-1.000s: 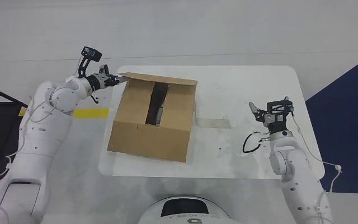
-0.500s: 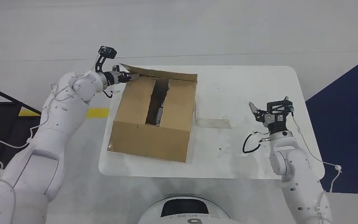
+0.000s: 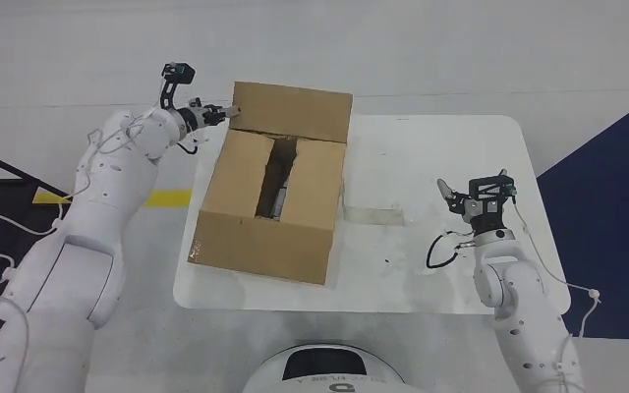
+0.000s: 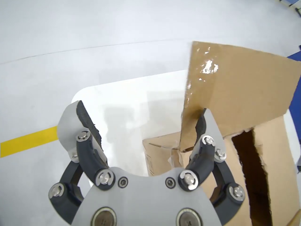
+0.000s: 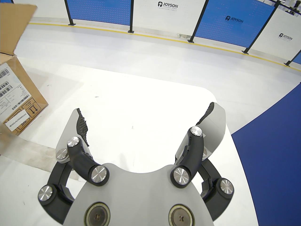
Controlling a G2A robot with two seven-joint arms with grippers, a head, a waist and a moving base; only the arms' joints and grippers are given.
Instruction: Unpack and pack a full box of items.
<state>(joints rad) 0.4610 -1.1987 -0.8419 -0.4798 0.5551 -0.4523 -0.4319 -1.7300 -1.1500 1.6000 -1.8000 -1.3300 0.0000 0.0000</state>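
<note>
The box [image 3: 270, 206] is sitting on the left part of the worktop [image 3: 442, 138], close to the left edge; from above, a dark gap is showing between its two closed top flaps. The right wrist view is adding labels [image 5: 11, 90] on its side wall. The right claw [image 3: 474, 185] is hanging released by the right edge. At the far-left corner the far flap [image 3: 293, 110] is standing raised; the left claw [image 3: 231, 111] is spread wide, one pad [image 4: 200, 124] touching the flap's edge.
</note>
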